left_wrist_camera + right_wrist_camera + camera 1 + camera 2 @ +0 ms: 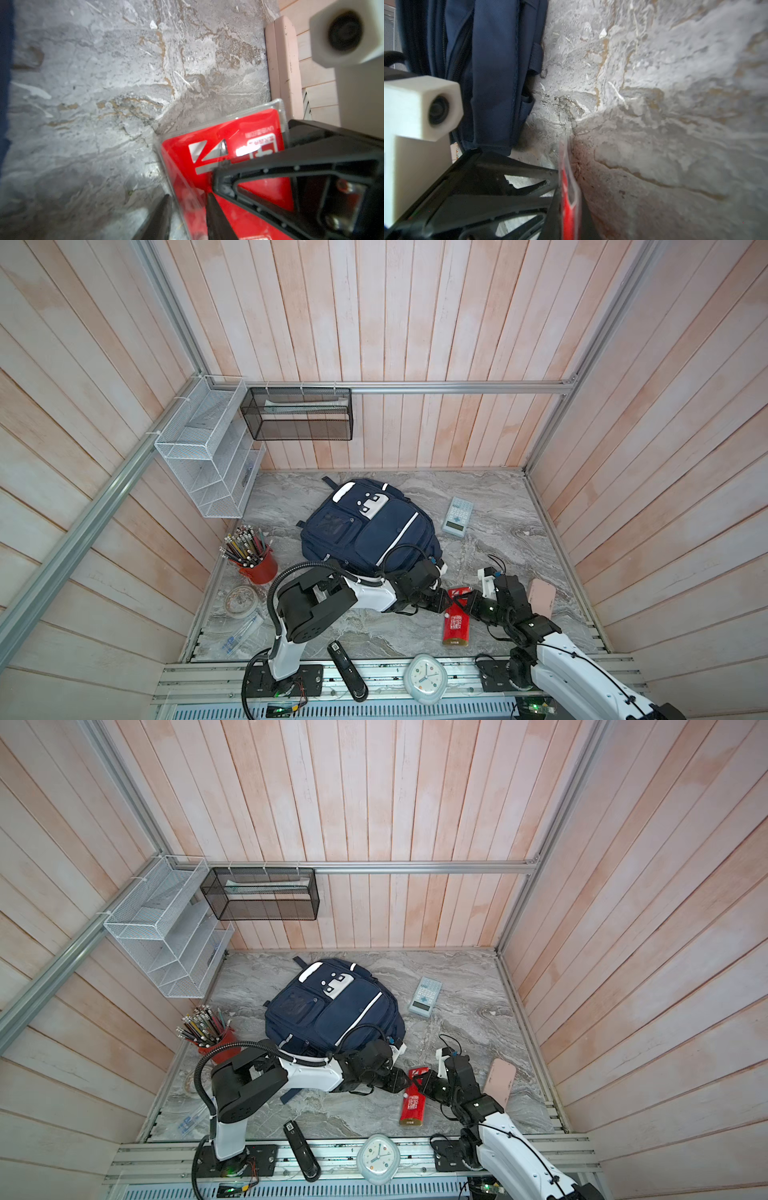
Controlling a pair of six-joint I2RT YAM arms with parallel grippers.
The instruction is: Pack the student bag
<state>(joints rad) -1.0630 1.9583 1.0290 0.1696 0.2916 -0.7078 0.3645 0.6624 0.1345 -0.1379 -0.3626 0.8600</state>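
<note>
Navy-blue student bag (370,531), white-striped, lies flat; left gripper (188,200) is open around the red packet's edge and right gripper (569,199) clamps the packet (456,626).

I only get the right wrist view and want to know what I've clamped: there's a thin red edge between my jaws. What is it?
Observer: A flat red pack in clear plastic with white print; the right gripper is shut on its end nearest the student bag.
Operator: The other arm's camera looks very close. What are its jaws doing?
Observer: The left gripper has its jaws astride the side edge of that same end; they are open and don't pinch it.
</note>
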